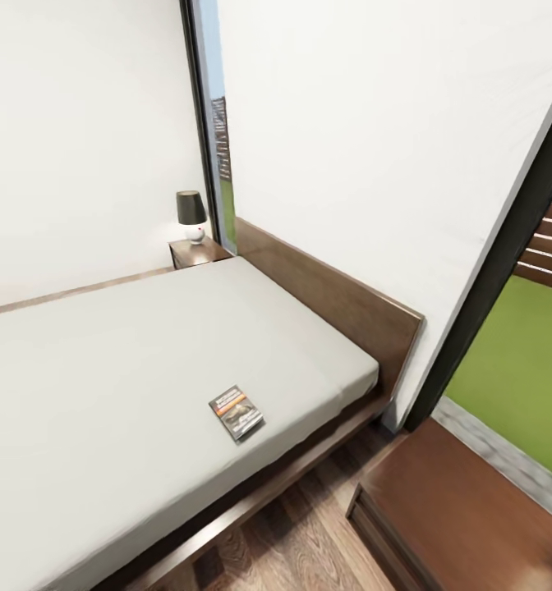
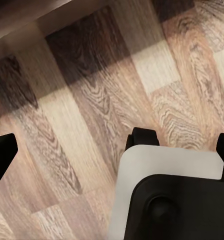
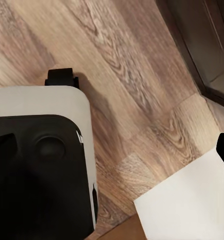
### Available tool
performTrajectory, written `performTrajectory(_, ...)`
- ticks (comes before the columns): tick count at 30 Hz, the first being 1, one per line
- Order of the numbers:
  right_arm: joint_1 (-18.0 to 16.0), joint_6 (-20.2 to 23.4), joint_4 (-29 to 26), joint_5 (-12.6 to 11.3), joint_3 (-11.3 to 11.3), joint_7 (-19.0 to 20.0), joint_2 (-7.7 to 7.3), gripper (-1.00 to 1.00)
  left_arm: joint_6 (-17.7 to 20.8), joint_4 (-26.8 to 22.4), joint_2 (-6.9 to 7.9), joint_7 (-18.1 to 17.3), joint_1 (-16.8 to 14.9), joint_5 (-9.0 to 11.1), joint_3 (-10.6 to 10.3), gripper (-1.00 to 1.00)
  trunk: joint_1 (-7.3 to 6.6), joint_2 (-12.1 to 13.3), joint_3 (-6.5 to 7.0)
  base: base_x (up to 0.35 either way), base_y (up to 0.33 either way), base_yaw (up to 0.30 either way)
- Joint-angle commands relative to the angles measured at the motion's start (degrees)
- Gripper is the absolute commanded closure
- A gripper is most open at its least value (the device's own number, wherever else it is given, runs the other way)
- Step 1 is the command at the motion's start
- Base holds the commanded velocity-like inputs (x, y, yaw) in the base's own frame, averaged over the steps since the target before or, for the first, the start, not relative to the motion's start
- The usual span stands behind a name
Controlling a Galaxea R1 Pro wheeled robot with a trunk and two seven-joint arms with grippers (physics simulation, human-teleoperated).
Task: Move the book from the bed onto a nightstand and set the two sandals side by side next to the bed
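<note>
Grey mattress of bed (image 1: 103,369): book (image 1: 236,413) near edge, nightstand (image 1: 465,509) beside; could be nudged off. Gripper states cannot be told.

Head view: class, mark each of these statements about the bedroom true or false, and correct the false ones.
1. The book lies on the mattress near the bed's edge. True.
2. A lamp stands on the far nightstand. True.
3. The book lies on the near nightstand. False: that top shows bare wood; the book is on the bed.
4. The lamp has a white shade. False: the shade is dark, on a white base.
5. The floor is wood plank. True.
6. The book stands upright against the headboard. False: it lies flat, apart from the headboard.
</note>
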Motion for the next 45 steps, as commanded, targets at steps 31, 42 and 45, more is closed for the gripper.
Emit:
performTrajectory(31,-0.03,0.25,0.05,-0.37,0.70,-0.15,0.45,-1.00,-0.22,0.06,0.02,-0.28,-0.04,0.57,-0.47,-1.00,0.01,-0.03,-0.05,0.097,-0.051,0.037)
performTrajectory(42,-0.03,0.23,-0.01,-0.37,0.74,-0.15,0.45,-1.00,-0.32,-0.07,0.02,-0.36,-0.07,0.65,-0.49,-1.00,0.01,-0.03,-0.05,0.008,-0.006,0.001)
performTrajectory(45,-0.03,0.21,-0.04,-0.37,0.75,-0.15,0.45,-1.00,-1.64,-0.99,0.15,-1.22,-0.07,0.72,-0.49,-1.00,0.01,-0.03,-0.05,0.001,-0.001,0.000)
